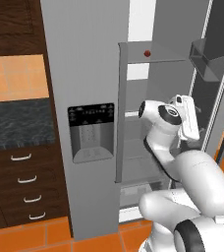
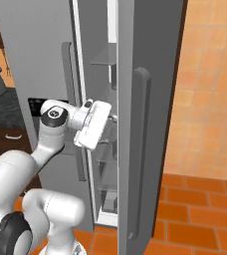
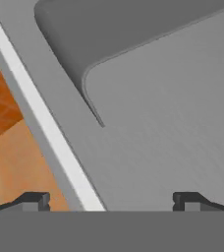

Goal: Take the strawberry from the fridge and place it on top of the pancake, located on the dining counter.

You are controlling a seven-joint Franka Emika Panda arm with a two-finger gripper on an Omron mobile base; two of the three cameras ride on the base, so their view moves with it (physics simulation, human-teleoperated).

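The fridge (image 1: 92,74) stands with its right door (image 2: 140,124) swung open and its left door, bearing one black dispenser panel (image 1: 91,132), closed. One strawberry (image 1: 147,53) sits on the top shelf (image 1: 155,58) inside, above and to the left of the gripper (image 3: 111,201). The gripper's two fingertips (image 3: 35,201) stand wide apart, holding nothing, close before the grey inner face of the open door. Four drawer handles (image 1: 20,157) line the dark cabinet far left of the gripper.
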